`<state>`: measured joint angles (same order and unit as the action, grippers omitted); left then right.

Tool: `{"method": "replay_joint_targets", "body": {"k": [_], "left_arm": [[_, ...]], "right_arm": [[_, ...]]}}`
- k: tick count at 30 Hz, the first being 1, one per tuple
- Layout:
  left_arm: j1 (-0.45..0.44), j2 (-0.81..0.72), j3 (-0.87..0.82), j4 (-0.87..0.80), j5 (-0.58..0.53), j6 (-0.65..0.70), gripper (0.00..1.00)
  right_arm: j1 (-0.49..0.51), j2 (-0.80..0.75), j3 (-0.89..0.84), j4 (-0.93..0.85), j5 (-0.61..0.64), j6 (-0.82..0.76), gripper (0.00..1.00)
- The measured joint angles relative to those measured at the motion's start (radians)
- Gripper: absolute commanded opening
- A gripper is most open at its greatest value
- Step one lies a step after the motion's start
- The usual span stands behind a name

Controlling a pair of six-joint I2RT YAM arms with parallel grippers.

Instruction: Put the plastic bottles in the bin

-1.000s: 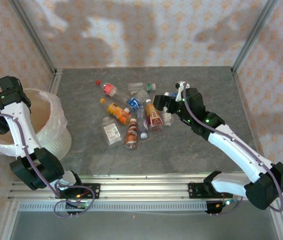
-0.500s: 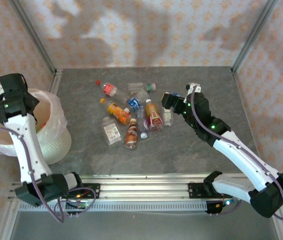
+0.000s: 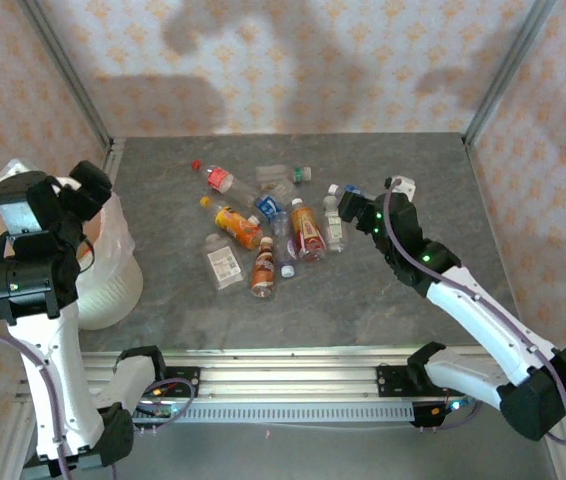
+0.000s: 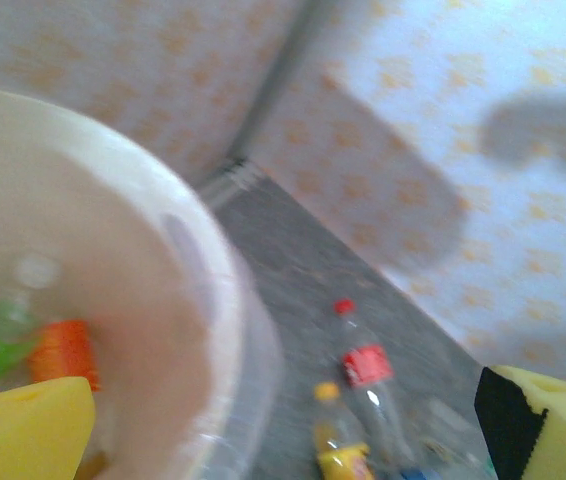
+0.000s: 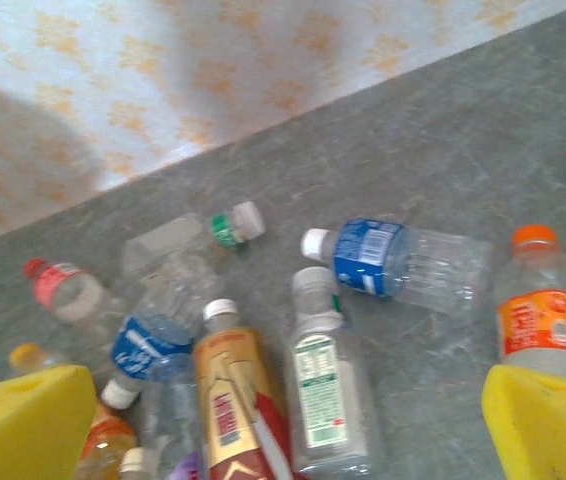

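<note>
Right tool [image 5: 283,430]: I read its pads [image 5: 23,425] as wide apart and empty, hanging over the pile of plastic bottles [image 3: 306,232].
Nearest bottle: the green-label bottle [image 5: 323,385] lies between the pads, just below them, with its long axis pointing away from the wrist, across the closing line.
Left tool [image 4: 283,430]: spread wide, nothing held, above the bin [image 4: 213,300] rim. Blurred green and orange shapes lie inside.
Nearer arm: the right, I judge. The bin sits well apart, at far left.
Worktop [image 3: 413,170]: grey, stone-look.
Room: patterned walls [image 3: 313,70], metal frame posts [image 3: 66,70].
</note>
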<state>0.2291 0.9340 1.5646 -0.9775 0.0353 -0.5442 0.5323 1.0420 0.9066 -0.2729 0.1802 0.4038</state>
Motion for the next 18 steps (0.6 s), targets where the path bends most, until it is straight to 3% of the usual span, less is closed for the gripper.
{"method": "replay_joint_targets", "body": {"k": [11,14,18], "left_arm": [[-0.362,0.093,-0.021,0.13,0.082,-0.061,0.99],[-0.426,0.155,-0.022,0.163,0.091,-0.062,0.99],[-0.446,0.184,-0.043,0.207,0.112,-0.069,0.99]], "right_arm": [[-0.217,0.035,-0.039,-0.108,-0.013,0.003,1.0],[-0.301,0.082,-0.039,-0.125,-0.072,-0.016,0.98],[-0.358,0.212,0.007,-0.169,-0.131,-0.045,0.95]]}}
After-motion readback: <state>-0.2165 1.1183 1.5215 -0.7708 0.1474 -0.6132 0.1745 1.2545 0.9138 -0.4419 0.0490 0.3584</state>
